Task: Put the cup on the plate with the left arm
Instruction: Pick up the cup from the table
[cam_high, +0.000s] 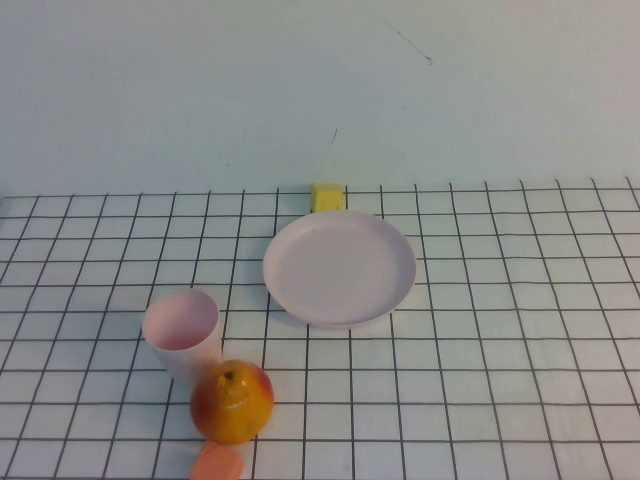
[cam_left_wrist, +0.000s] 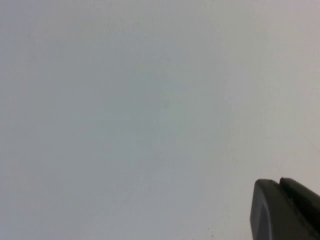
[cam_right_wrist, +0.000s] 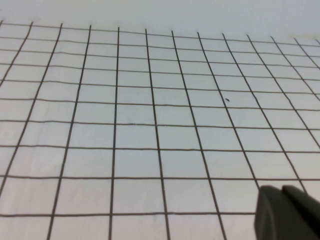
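The pale pink cup (cam_high: 181, 330) stands upright and empty at the near left of the gridded table. The round pale pink plate (cam_high: 340, 268) lies empty at the table's middle, to the right of the cup and farther back. Neither arm shows in the high view. My left gripper (cam_left_wrist: 277, 182) shows only in the left wrist view as two dark fingertips pressed together before a blank pale surface; it holds nothing. My right gripper (cam_right_wrist: 280, 189) shows in the right wrist view, fingertips together, above bare grid cloth.
A yellow-red fruit (cam_high: 232, 402) sits right in front of the cup, touching or nearly touching it. A small orange disc (cam_high: 217, 464) lies at the near edge below the fruit. A yellow block (cam_high: 327, 197) sits just behind the plate.
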